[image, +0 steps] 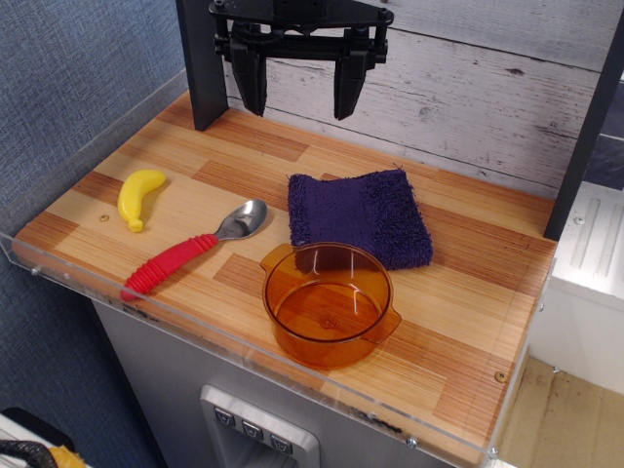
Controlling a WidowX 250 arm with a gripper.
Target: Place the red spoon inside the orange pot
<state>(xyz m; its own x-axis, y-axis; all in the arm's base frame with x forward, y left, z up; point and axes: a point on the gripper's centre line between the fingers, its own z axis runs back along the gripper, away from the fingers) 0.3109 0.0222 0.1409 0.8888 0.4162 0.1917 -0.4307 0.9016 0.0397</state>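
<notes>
No words, labels, brand marks, numbers or signs can be read anywhere in this view.

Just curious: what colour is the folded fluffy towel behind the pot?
Dark purple folded towel, seen in the only view.
</notes>
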